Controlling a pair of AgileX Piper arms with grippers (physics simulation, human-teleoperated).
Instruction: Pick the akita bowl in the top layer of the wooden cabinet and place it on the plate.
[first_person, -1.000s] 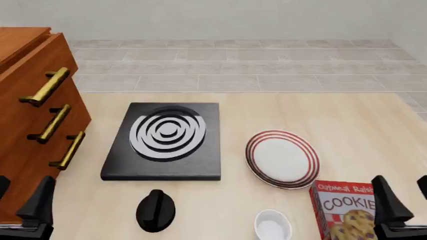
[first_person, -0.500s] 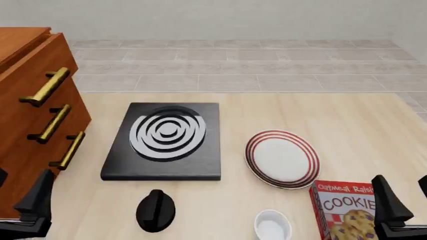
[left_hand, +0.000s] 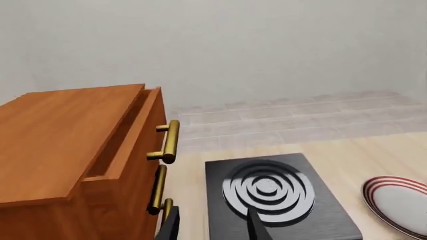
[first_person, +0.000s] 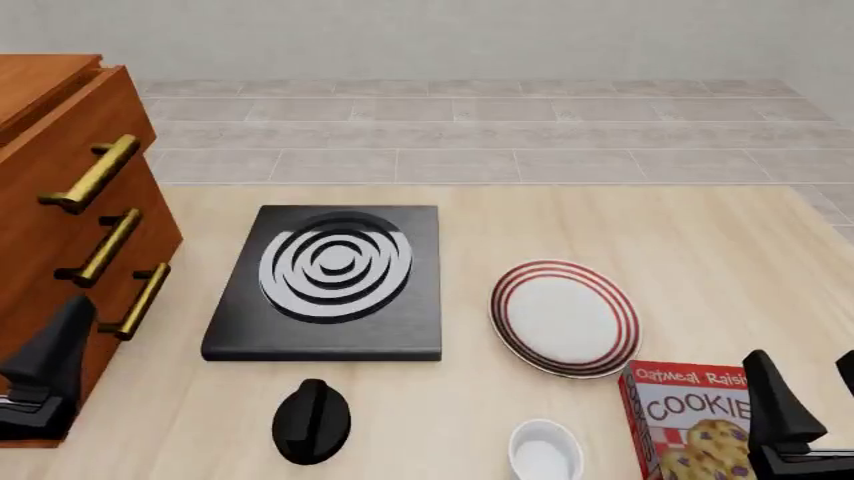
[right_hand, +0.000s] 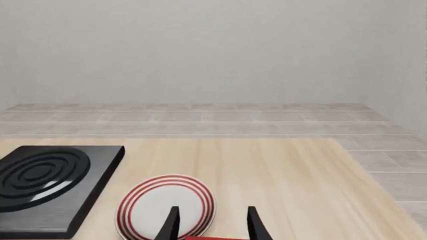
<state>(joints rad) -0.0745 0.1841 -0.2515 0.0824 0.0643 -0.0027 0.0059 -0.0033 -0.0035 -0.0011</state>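
Nearest in, the left claw (first_person: 40, 375) hangs low just in front of the wooden cabinet (first_person: 60, 230); in its wrist view two dark fingertips (left_hand: 256, 227) stand apart with nothing between them, so it is parted and empty; the right claw (first_person: 801, 415) sits off to the far side, right beside the cookie box (first_person: 687, 420), its tips spread too and holding nothing; between the two claws, near the table edge, lie a black knob-shaped object (first_person: 311, 420) and a small white ramekin (first_person: 545, 452); ahead of the left claw and towards the right one, the black stove slab (first_person: 331, 282); just ahead of the right claw, the plate (first_person: 565, 317), bare and waiting; up above the left claw, the top layer (left_hand: 133, 135) stands slightly ajar, its brass handle (left_hand: 170, 142) closest to grab.

The akita bowl is nowhere visible; I judge it lies inside that drawer, hidden by the wood; the gap shows only shadow. It is likely rigid, light, glazed and slippery, and could chip if dropped; best pinched across the rim, one finger inside. The left claw is cut off by the frame, and so is the cabinet's far side; the drawer's depth cannot be told.
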